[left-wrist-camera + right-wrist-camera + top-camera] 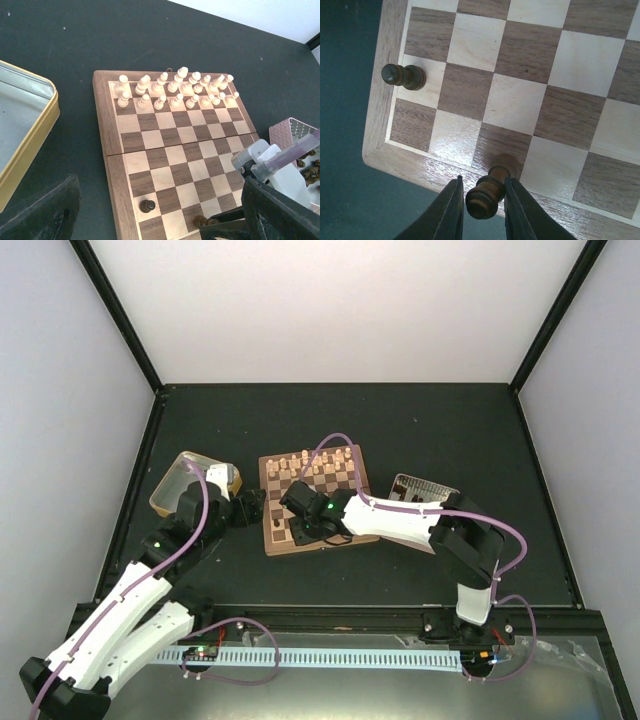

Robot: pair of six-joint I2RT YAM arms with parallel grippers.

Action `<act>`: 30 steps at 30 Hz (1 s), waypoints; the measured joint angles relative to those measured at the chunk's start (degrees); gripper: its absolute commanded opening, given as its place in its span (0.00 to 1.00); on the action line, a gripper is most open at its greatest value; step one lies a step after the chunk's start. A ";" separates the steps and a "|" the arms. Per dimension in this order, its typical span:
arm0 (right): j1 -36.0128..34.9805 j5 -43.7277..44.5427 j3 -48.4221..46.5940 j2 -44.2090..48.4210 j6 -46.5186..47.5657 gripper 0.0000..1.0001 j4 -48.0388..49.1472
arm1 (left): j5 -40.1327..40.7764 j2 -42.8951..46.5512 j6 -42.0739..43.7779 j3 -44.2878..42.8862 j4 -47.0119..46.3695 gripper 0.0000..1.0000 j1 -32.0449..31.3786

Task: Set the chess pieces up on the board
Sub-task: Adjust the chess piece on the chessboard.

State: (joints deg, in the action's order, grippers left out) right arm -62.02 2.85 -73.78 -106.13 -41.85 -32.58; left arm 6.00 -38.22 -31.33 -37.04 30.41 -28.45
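Board: square wooden chessboard with tan and brown squares (102, 125), on the black surface (420, 420) between both arms
Cream set: pale wooden pieces (175, 90) fill its two far rows
Dark set: brown pawn (402, 76) by the near-left corner; brown piece (487, 192) upright on the near row
Right pincer (483, 184): fingers hugging that piece, grip unclear
Left pincer (252, 508): spread wide, empty

The right gripper (483, 187) has its jaws close on either side of a dark chess piece (489, 190) standing on a dark square in the board's (376, 100) near row; contact seems likely but is unclear. A dark pawn (403, 76) stands on a light edge square, with dark tabletop (340, 100) beyond the border.
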 measured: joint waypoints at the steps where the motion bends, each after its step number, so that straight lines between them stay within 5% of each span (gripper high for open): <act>1: 0.00 0.02 -0.13 -0.02 0.00 0.24 -0.04 | 0.00 0.00 0.00 0.00 0.00 0.89 0.02; 20: 0.00 -0.02 -0.35 -0.02 0.22 0.24 1.68 | 0.00 0.66 0.00 0.00 0.20 0.89 0.26; 30: 0.00 1.29 -0.35 -0.02 0.46 0.39 1.46 | 0.00 0.74 0.00 0.00 0.52 0.89 0.26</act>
State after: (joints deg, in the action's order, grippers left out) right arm -62.02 4.14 -74.13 -106.15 -41.39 -31.11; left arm 6.00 -37.47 -31.33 -37.04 30.94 -28.18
